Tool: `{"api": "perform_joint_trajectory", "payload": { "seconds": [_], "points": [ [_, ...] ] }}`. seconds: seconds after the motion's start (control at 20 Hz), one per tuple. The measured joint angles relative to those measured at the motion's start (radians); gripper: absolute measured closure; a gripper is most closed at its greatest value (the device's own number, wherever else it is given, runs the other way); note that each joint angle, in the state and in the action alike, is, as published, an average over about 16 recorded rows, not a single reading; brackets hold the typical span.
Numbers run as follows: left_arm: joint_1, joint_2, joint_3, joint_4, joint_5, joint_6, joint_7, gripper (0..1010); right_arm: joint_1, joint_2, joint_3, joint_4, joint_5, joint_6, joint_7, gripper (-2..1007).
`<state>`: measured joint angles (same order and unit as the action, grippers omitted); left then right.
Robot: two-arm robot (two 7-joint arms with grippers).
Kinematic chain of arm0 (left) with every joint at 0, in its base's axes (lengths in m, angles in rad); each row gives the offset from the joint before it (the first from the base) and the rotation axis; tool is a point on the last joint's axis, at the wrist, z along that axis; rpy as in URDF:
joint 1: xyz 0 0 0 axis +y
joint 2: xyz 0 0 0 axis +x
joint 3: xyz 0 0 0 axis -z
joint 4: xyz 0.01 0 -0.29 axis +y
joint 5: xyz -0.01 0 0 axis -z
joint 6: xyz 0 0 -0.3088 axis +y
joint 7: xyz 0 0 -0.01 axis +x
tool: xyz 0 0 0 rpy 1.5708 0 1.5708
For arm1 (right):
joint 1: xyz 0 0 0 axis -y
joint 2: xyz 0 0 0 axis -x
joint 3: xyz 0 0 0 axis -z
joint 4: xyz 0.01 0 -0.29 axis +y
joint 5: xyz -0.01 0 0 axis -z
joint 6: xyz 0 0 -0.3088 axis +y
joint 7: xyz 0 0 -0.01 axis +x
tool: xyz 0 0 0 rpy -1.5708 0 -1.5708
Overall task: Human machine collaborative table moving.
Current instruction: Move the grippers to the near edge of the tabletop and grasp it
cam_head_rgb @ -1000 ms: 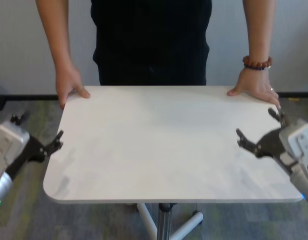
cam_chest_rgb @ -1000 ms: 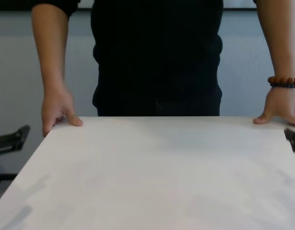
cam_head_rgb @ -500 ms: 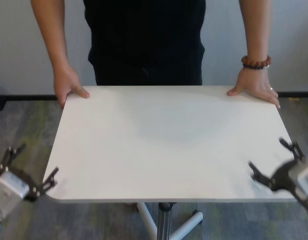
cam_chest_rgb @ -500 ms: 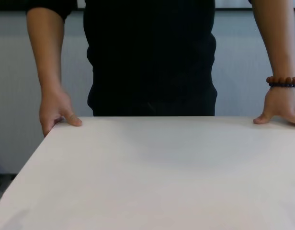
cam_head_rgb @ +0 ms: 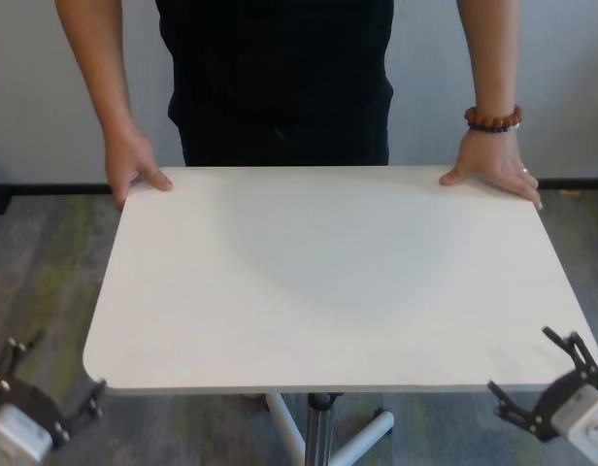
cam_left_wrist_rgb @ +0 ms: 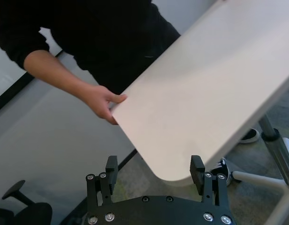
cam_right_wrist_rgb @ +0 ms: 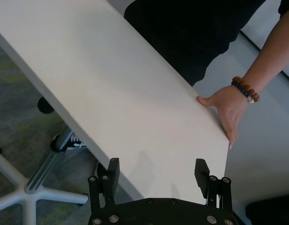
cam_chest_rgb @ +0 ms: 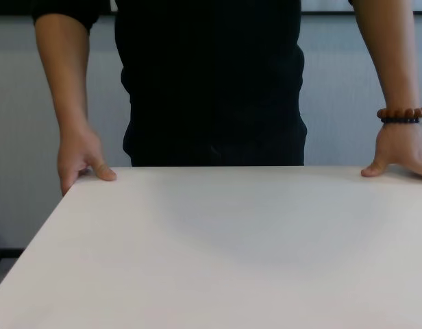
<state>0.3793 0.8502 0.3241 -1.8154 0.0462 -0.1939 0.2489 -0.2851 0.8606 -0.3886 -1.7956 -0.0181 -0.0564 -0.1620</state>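
Note:
The table point(cam_head_rgb: 328, 282) is a plain white top with rounded corners, also filling the chest view point(cam_chest_rgb: 218, 253). The human point(cam_head_rgb: 280, 87), in a black shirt, stands at its far side with a hand on each far corner, a beaded bracelet point(cam_head_rgb: 493, 119) on one wrist. My left gripper point(cam_head_rgb: 51, 374) hangs open just off the near left corner, touching nothing. In the left wrist view that rounded corner point(cam_left_wrist_rgb: 172, 159) lies ahead between the fingers of the left gripper point(cam_left_wrist_rgb: 154, 164). My right gripper point(cam_head_rgb: 520, 361) is open off the near right corner. The right wrist view shows the right gripper point(cam_right_wrist_rgb: 157, 166) facing the table point(cam_right_wrist_rgb: 135, 117), empty.
A grey metal post point(cam_head_rgb: 321, 427) and white base legs point(cam_head_rgb: 367, 437) stand under the top on grey-green carpet. A black office chair point(cam_left_wrist_rgb: 22, 211) is off to one side. The person's shoe point(cam_right_wrist_rgb: 74, 138) shows beneath the table, and a pale wall is behind.
Both open grippers have drawn back from the table's side edges to below its near corners. The human has shifted slightly to the left; the hands stay on the far corners.

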Motion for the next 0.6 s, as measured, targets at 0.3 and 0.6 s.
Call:
{"api": "perform_joint_trajectory", "payload": {
  "seconds": [0.3, 0.6],
  "points": [
    [0.031, -0.010, 0.028, 0.004, 0.156, 0.018, 0.053, 10, -0.042, 0.015, -0.006, -0.028, -0.080, 0.045, -0.027, 5],
    [0.018, -0.038, 0.077, 0.022, 0.343, 0.070, 0.093, 10, -0.042, 0.006, -0.020, -0.023, -0.173, 0.097, -0.051, 5]
  ]
}}
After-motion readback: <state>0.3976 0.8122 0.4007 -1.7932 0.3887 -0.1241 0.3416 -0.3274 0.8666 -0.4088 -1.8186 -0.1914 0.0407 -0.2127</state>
